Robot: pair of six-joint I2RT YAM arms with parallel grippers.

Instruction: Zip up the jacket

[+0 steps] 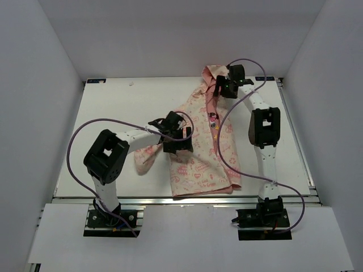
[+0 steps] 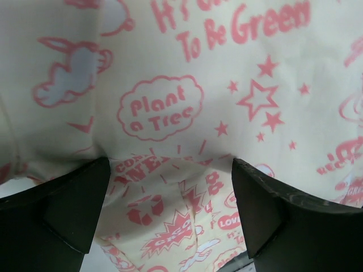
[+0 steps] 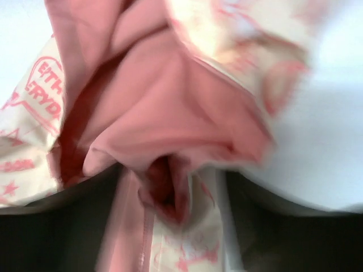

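The jacket [image 1: 198, 158] lies flat on the white worktop [image 1: 113, 107], hem toward the arm bases and hood [image 1: 211, 72] at the far edge, with its pink zipper strip [image 1: 212, 110] running up the front. Our left hand [image 1: 177, 144] hovers over the printed cream panel, jaws spread wide and holding nothing. Our right hand [image 1: 222, 88] is at the collar. Its wrist view is blurred, but the jaws seem parted, with salmon lining [image 3: 187, 113] bunched between them.
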